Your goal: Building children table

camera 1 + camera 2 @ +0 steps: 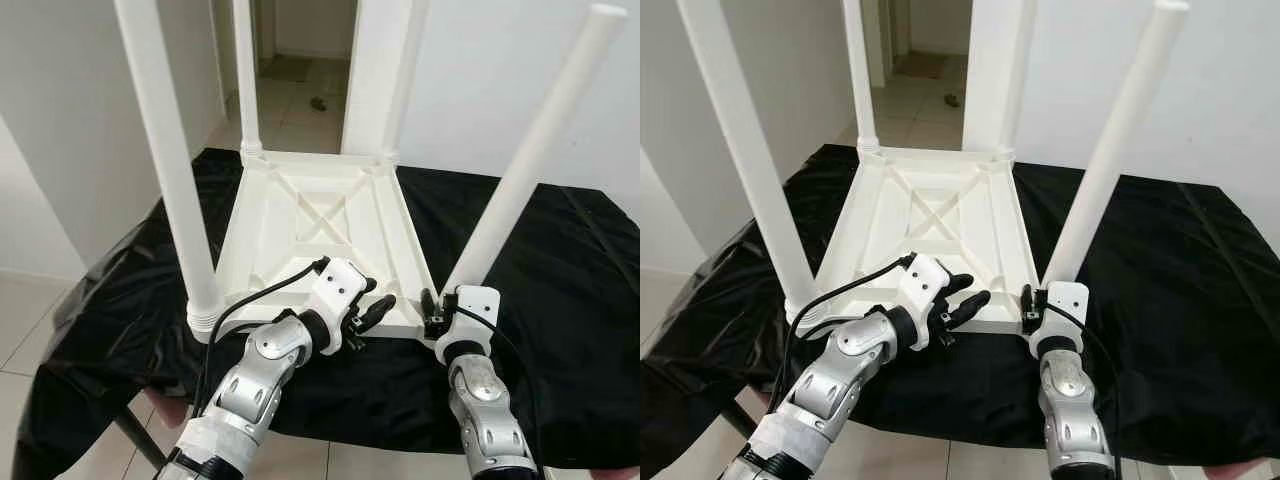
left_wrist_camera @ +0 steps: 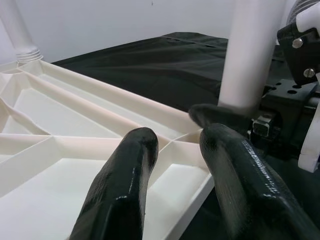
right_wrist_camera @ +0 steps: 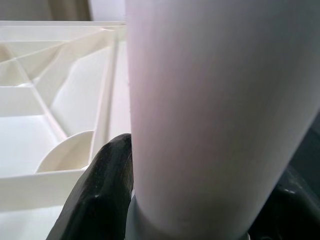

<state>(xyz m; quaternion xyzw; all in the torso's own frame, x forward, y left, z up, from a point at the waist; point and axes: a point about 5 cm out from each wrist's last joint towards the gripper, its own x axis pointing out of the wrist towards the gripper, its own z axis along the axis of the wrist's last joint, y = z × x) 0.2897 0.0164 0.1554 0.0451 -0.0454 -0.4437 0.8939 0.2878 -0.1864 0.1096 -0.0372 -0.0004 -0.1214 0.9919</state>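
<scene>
You see the white children table top [image 1: 320, 235] lying upside down on the black cloth [image 1: 560, 300] that covers the work surface, with its ribbed underside facing up. Its longer side runs away from the fingers, toward the open doorway [image 1: 300, 60]. Four white legs stand up from its corners; the near right leg [image 1: 530, 160] leans outward to the right, so its long axis is tilted, and the near left leg [image 1: 170, 170] leans a little to the left.

Your right gripper [image 1: 432, 310] is at the base of the near right leg. Its black fingers [image 3: 95, 195] are closed around this leg, one on each side, and they touch it just above the corner socket.

Your left gripper [image 1: 965, 300] hovers over the near edge of the table top, just beside the right gripper. Its fingers [image 2: 125, 190] are spread apart and grip nothing; the rim of the table top lies below the gap between them, and the gripped leg stands just beyond the fingertips.

The near rim of the table top is close to the front edge of the cloth. To the right of the fingers there is wide free cloth. Behind the table top is a white wall [image 1: 500, 70].
</scene>
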